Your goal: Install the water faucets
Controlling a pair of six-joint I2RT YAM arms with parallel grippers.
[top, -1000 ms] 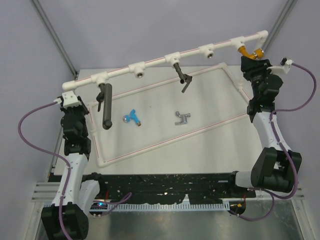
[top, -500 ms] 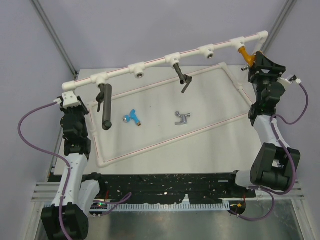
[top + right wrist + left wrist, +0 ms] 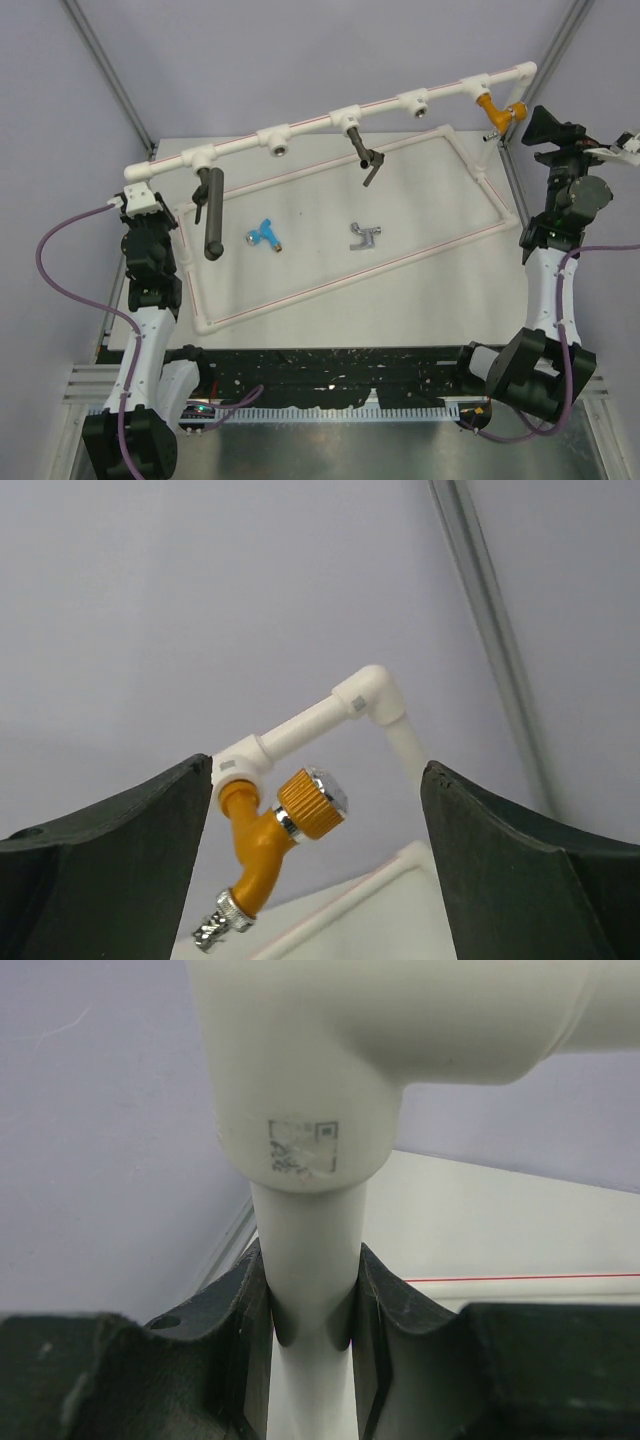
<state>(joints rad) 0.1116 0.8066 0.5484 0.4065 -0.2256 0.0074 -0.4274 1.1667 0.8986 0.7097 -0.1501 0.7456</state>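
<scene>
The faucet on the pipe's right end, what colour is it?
Orange-gold; the faucet shows best in the right wrist view.

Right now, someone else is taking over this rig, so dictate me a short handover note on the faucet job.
Left gripper: jaws shut on an upright leg of the white plastic pipe frame.
Right gripper: jaws open, just off the orange-gold tap-shaped faucet.
Done: the orange-gold faucet hangs from the rail's right-end socket.
To do: the bright blue faucet and the silver-grey metal faucet lie loose on the white table, inside the frame; both need installing.
</scene>
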